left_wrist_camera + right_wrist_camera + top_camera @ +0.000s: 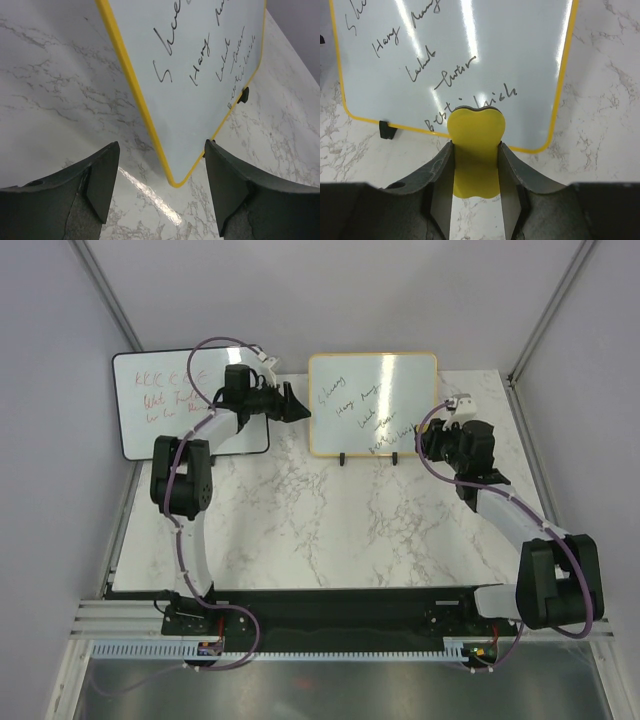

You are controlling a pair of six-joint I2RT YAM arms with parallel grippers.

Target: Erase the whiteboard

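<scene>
The yellow-framed whiteboard point(372, 405) stands on two small black feet point(387, 130) on the marble desk point(320, 540), just ahead of both grippers and still covered in dark handwriting. The right gripper point(475, 145) is clamped on a thin yellow eraser point(476, 122), whose rounded top sits at the board's lower edge beside the bottom line of writing. The right wrist view does not settle whether the eraser actually touches the surface. The left gripper point(161, 149) is spread wide and holds nothing, with the board's nearest lower corner lying between and just beyond its two fingers.

The board looks like a light, thin, stiff panel with a slick, glossy face that throws back the overhead lights. On such small feet and a smooth desk it would probably slide or tip backward under a firm wipe. The frame at the side edge facing the left gripper seems the sensible place to steady it, since a pinch there leaves the written area free. The eraser appears flat and slim, so an even, light press across the face should suit it better than force. A second board with a black frame and red writing point(160, 405) leans behind the left arm, well apart from the work.
</scene>
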